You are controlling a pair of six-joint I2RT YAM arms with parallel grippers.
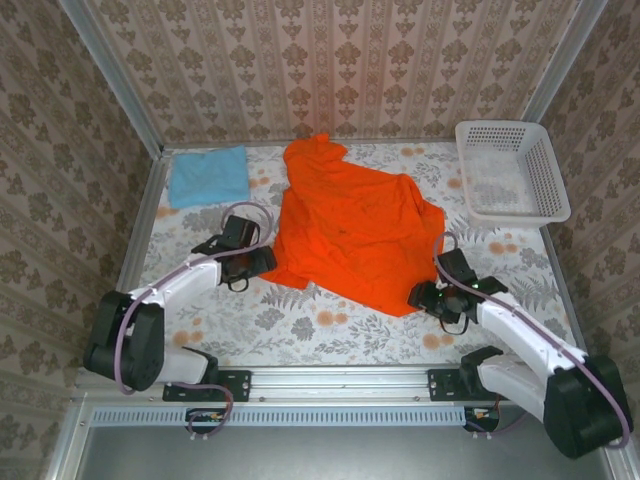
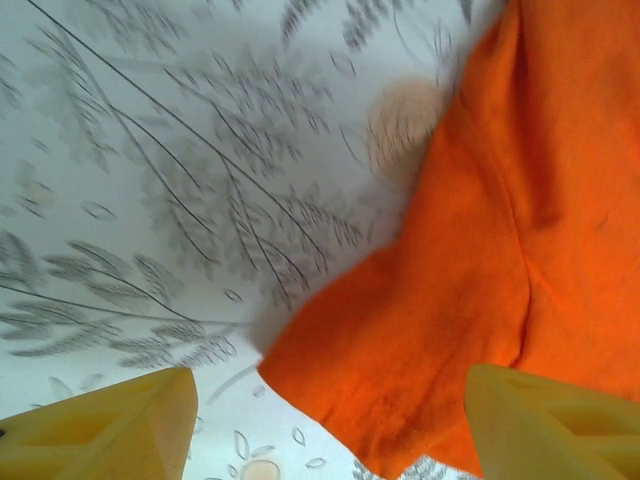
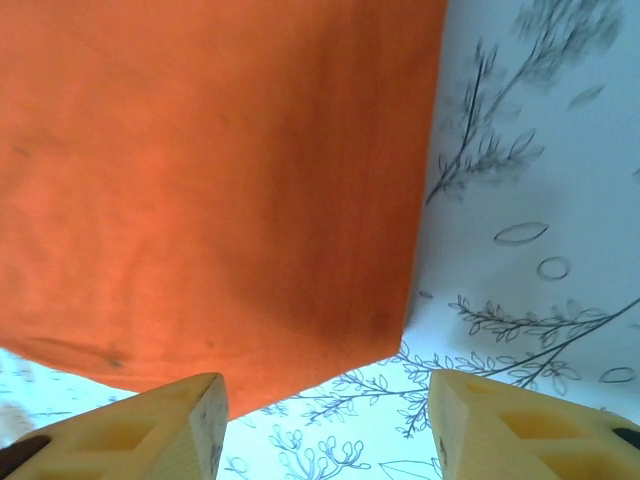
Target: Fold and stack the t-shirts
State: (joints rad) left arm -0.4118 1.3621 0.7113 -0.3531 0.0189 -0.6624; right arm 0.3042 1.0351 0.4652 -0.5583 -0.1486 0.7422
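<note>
Lying spread on the table (image 1: 330, 335), the orange t-shirt (image 1: 350, 230) has the left gripper (image 1: 268, 262) at its left sleeve and the right gripper (image 1: 418, 297) at its near right corner, both parted, clasping nothing; the blue t-shirt (image 1: 208, 176) lies far-left of it.

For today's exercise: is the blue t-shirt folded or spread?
Folded: the blue t-shirt lies as a compact rectangle, no sleeves showing.

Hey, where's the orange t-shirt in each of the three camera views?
Top external: orange t-shirt spread across the middle of the picture.
Left wrist: right side, a corner reaching toward bottom centre.
Right wrist: upper left, its corner just below centre.
Shared landmark: the flower-print table cover.
</note>
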